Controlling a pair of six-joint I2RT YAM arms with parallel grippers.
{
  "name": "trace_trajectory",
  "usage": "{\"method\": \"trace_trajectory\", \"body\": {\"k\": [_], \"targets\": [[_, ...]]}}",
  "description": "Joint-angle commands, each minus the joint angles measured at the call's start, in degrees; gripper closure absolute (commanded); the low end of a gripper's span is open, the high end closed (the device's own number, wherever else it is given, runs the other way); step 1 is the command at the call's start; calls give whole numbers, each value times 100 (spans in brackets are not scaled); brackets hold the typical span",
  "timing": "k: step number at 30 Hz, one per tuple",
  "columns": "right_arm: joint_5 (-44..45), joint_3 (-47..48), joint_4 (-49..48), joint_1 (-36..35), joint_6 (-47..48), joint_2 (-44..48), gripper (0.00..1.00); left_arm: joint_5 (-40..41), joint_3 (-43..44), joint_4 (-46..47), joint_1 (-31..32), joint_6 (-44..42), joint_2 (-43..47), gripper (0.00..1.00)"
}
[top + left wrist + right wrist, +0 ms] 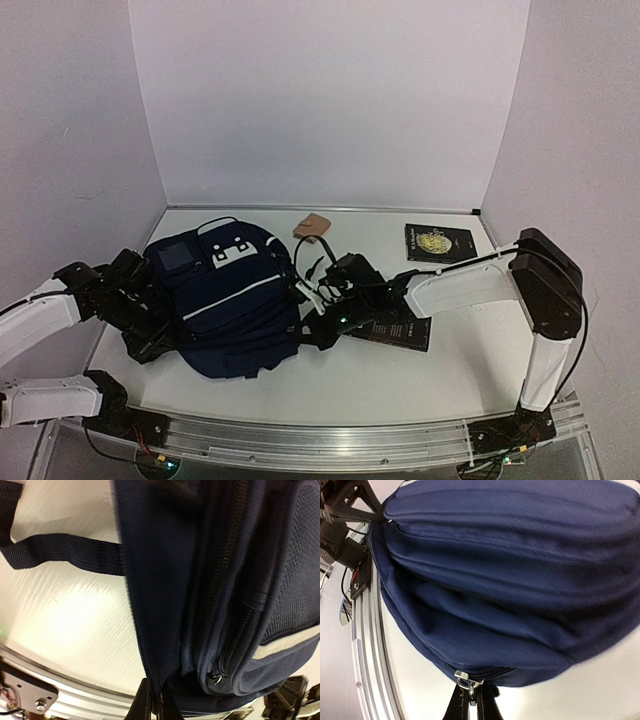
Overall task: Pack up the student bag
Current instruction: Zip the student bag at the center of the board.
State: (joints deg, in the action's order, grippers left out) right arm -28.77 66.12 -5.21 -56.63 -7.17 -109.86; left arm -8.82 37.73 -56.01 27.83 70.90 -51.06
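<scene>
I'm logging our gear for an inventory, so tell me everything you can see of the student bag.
The student bag is a large navy-blue backpack of woven fabric, lying front up on the white table, bulging and rounded. It shows a thin pale stripe, a white patch with two slots near the top, dark webbing straps and several zip lines. The left pincer is shut on its edge seam at one side; the right pincer is shut on a metal zip pull at the opposite side.

The white table (400,385) bore a large navy-blue fabric backpack (225,300) (303,297) against the right gripper, a flat black book (405,330) just to its right, and a gold-emblem black book (440,242) and small tan pouch (312,225) beyond.
</scene>
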Motion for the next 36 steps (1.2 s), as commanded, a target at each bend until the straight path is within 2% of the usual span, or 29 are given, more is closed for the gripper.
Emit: {"method": "trace_trajectory", "body": {"k": [1, 2, 3, 7, 9, 12, 17, 20, 27, 32, 36], "targets": [[-214, 54, 369, 203, 59, 314, 100, 204, 960, -420, -161, -1444, -787, 100], [-305, 164, 360, 102, -32, 273, 100, 39, 1235, -337, -154, -1832, -1089, 98], [-352, 279, 349, 9, -84, 240, 100, -66, 1485, -341, -98, -2297, -1359, 91], [-616, 657, 154, -204, -406, 88, 100, 382, 2659, -510, 595, -3364, -1728, 52], [-638, 763, 51, -215, -491, 24, 100, 298, 2890, -319, 828, -3617, -1729, 43], [-648, 894, -15, -213, -511, -58, 100, 336, 2813, 278, 1458, -3777, -1655, 37], [-758, 1036, -112, -212, -623, -103, 100, 473, 2437, 1031, 2464, -4177, -1720, 35], [-842, 1042, -153, -210, -686, -74, 100, 460, 2042, 1734, 2808, -4564, -1572, 35], [-1009, 868, -173, -214, -724, 71, 100, 538, 1946, 1899, 3029, -5340, -2075, 38], [-1116, 762, -186, -213, -752, 157, 100, 1070, 1958, 2049, 3165, -5466, -2523, 41], [-1170, 679, -191, -204, -772, 207, 100, 1073, 1913, 2004, 3251, -5521, -2809, 46]]}}
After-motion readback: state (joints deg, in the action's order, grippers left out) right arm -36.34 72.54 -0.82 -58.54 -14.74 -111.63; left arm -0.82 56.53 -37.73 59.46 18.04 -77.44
